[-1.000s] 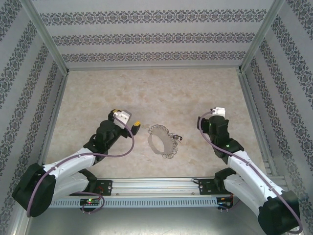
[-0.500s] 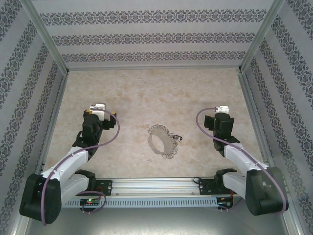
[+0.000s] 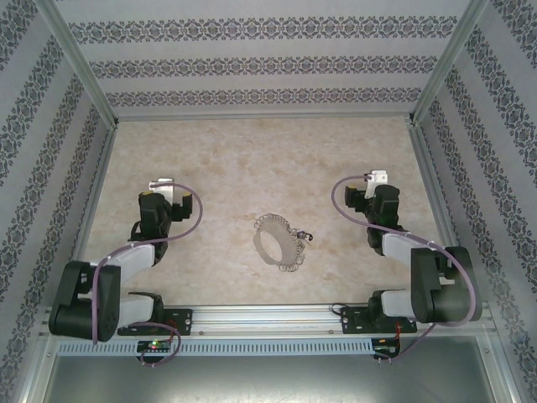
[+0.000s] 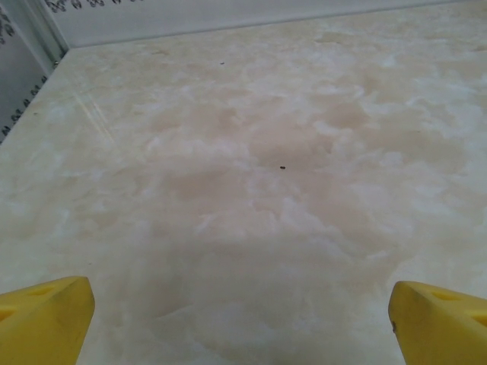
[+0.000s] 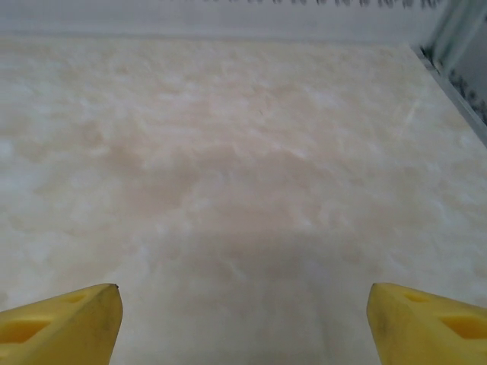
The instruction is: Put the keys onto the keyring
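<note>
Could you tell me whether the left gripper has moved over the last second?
Yes. The left gripper has pulled back leftward, away from the keyring, which lies where it was.

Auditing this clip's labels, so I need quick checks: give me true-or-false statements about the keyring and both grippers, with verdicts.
1. The keyring lies on the table between the two arms. True.
2. The left gripper is shut on a key. False: it is open, nothing between its fingers.
3. The right gripper is open and empty. True.
4. The keyring hangs from the right gripper. False: it lies apart from both grippers.
</note>
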Robot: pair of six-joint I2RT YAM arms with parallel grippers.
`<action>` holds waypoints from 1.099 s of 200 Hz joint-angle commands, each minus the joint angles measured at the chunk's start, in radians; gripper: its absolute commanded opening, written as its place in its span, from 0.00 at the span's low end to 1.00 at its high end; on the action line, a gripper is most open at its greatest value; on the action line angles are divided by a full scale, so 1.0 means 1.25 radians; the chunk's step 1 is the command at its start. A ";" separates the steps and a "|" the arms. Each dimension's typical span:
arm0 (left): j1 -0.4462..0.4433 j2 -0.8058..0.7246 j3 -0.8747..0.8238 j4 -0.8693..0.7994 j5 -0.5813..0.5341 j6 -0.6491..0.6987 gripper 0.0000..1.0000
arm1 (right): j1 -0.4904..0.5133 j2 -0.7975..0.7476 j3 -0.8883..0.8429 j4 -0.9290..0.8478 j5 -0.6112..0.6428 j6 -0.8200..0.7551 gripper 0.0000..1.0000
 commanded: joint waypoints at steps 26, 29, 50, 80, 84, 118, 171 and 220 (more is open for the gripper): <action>0.013 0.099 0.014 0.173 0.095 0.003 1.00 | 0.003 0.127 -0.037 0.247 -0.047 0.010 0.92; 0.013 0.109 0.011 0.186 0.100 0.005 1.00 | 0.003 0.120 -0.034 0.224 -0.041 0.010 0.92; 0.013 0.172 0.010 0.235 0.118 0.012 1.00 | 0.004 0.121 -0.033 0.212 0.002 0.020 0.93; 0.020 0.217 0.017 0.262 0.114 0.004 1.00 | 0.006 0.116 0.002 0.174 0.045 0.033 0.98; 0.021 0.217 0.022 0.251 0.118 0.004 1.00 | 0.006 0.117 0.001 0.175 0.046 0.033 0.98; 0.028 0.226 0.051 0.205 0.064 -0.031 1.00 | 0.015 0.119 0.003 0.176 0.065 0.027 0.98; 0.032 0.227 0.050 0.210 0.030 -0.045 1.00 | 0.041 0.119 -0.011 0.201 0.185 0.040 0.98; 0.034 0.225 0.051 0.205 0.106 -0.017 1.00 | 0.026 0.118 -0.002 0.183 0.031 0.004 0.98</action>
